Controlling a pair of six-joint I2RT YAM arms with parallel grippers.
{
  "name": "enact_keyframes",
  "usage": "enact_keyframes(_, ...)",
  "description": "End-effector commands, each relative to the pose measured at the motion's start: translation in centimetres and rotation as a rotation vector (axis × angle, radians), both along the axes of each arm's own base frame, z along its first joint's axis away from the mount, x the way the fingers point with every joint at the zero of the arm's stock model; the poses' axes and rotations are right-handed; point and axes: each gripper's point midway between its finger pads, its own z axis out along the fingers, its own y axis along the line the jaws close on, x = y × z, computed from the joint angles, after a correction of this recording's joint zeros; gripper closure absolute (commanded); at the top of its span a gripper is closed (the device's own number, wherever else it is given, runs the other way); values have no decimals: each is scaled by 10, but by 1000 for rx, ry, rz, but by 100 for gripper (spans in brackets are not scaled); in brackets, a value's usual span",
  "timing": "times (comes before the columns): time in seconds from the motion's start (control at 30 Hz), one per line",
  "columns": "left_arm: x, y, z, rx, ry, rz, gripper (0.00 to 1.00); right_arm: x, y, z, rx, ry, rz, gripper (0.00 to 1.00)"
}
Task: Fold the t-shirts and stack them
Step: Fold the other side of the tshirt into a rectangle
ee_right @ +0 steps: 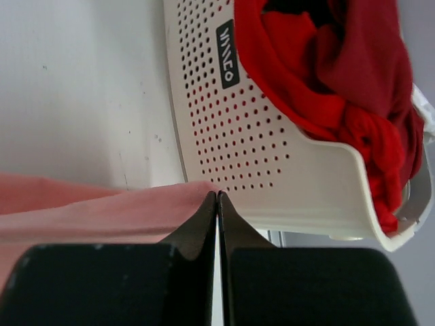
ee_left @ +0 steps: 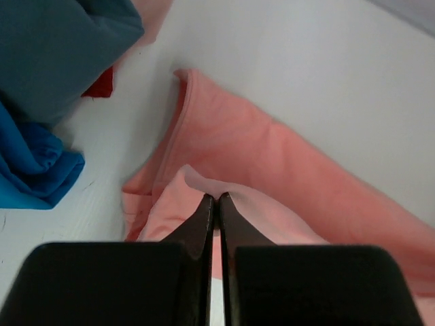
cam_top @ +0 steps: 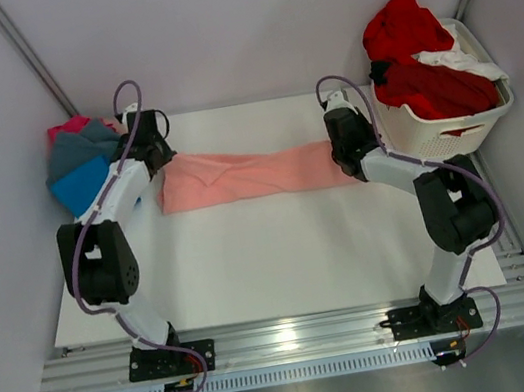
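The left gripper (ee_left: 216, 197) has its jaws pressed fully together, pinching a raised fold of the salmon-pink t-shirt (ee_left: 272, 156) at the lower centre of the left wrist view; the shirt's ribbed neckline curves away just above and to the left of the pinch. The right gripper (ee_right: 216, 194) likewise has its jaws closed tight, with no gap showing, and the far edge of the same shirt runs in from the left of its wrist view right up to the tips. In the top view the shirt lies as a long, narrow band across the middle of the frame, stretched left to right between the two grippers over the white bench (cam_top: 274, 265). Beside the left gripper, at the upper left of the top view, a loose pile sits at the bench's edge: a grey t-shirt (cam_top: 84, 151) on top, a bright blue t-shirt (cam_top: 80, 184) below it and a magenta t-shirt (cam_top: 67, 127) peeking out behind. The grey and blue cloth fill the upper left of the left wrist view, near the salmon shirt but apart from it. Just right of the right gripper, at the upper right of the top view, stands a white perforated laundry basket (cam_top: 449, 132), heaped with red t-shirts (cam_top: 406, 33) and a white garment (cam_top: 456, 60) draped over its rim.
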Motion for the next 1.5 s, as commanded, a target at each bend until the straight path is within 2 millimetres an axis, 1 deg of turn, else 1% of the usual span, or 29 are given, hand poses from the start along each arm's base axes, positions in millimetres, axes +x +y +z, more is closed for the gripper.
enact_keyframes(0.0, 9, 16, -16, 50, 49, 43, 99, 22, 3, 17, -53, -64, 8, 100)
enact_keyframes(0.1, 12, 17, -30, 49, 85, 47, 100, 29, 5, 13, -86, -51, 11, 100)
enact_keyframes(0.17, 19, 16, -28, 43, 77, 46, 100, 35, 5, 15, -104, -50, 15, 100)
enact_keyframes(0.23, 22, 14, -37, 37, 103, 35, 99, 40, 5, 8, -117, -35, 16, 100)
enact_keyframes(0.27, 29, 13, -29, 34, 84, 34, 99, 43, 5, 8, -119, -35, 15, 100)
enact_keyframes(0.4, 40, 13, -28, 34, 77, 36, 100, 50, 6, -13, -166, 12, 21, 100)
enact_keyframes(0.5, 48, 14, -30, 32, 76, 39, 100, 53, 6, -20, -174, 22, 24, 100)
enact_keyframes(0.57, 49, 14, -41, 26, 107, 33, 99, 55, 8, -28, -185, 38, 30, 100)
enact_keyframes(0.6, 55, 14, -32, 20, 86, 33, 100, 56, 9, -28, -187, 37, 31, 100)
enact_keyframes(0.67, 58, 15, -34, 22, 97, 40, 99, 58, 12, -34, -194, 51, 35, 100)
enact_keyframes(0.7, 64, 15, -20, 15, 70, 48, 98, 58, 13, -36, -196, 56, 36, 100)
enact_keyframes(0.73, 56, 15, -36, 17, 110, 50, 93, 60, 14, -34, -196, 49, 28, 100)
enact_keyframes(0.77, 55, 17, -38, 14, 115, 56, 87, 61, 15, -35, -199, 44, 24, 96)
enact_keyframes(0.8, 53, 16, -39, 13, 122, 59, 77, 62, 15, -35, -199, 37, 18, 83)
enact_keyframes(0.83, 54, 18, -37, 10, 121, 66, 53, 62, 14, -34, -202, 30, 1, 75)
enact_keyframes(0.9, 52, 23, -39, 19, 130, 95, 36, 64, 13, -37, -200, 23, -17, 60)
enact_keyframes(0.93, 50, 27, -39, 28, 139, 113, 24, 64, 13, -37, -199, 19, -26, 57)
enact_keyframes(0.97, 48, 29, -40, 34, 143, 125, 17, 66, 13, -34, -194, 11, -29, 54)
enact_keyframes(1.0, 48, 32, -38, 39, 142, 136, 7, 67, 15, -34, -190, 3, -28, 46)
enact_keyframes(1.1, 40, 37, -36, 52, 154, 165, 1, 67, 22, -22, -189, -32, -26, 38)
enact_keyframes(1.13, 39, 37, -23, 43, 125, 168, 1, 66, 23, -19, -190, -38, -29, 36)
enact_keyframes(1.17, 28, 36, -35, 41, 151, 165, 1, 64, 27, -15, -191, -40, -25, 35)
enact_keyframes(1.2, 26, 32, -31, 17, 133, 157, 1, 61, 35, -10, -181, -49, -17, 33)
enact_keyframes(1.23, 27, 29, -11, -9, 67, 148, 1, 57, 38, -13, -184, -24, -5, 32)
enact_keyframes(1.27, 12, 25, -32, -21, 107, 134, 1, 54, 44, -14, -176, -16, 9, 32)
enact_keyframes(1.33, 5, 14, -26, -38, 80, 106, 1, 50, 58, -14, -109, -19, 44, 30)
enact_keyframes(1.37, -3, 11, -23, -42, 69, 105, 1, 44, 60, -22, -103, 34, 55, 30)
enact_keyframes(1.4, -8, 6, -30, -48, 87, 96, 1, 44, 66, -22, -74, 40, 69, 31)
enact_keyframes(1.47, -15, -1, -32, -88, 115, 96, 1, 40, 80, -32, -43, 68, 95, 31)
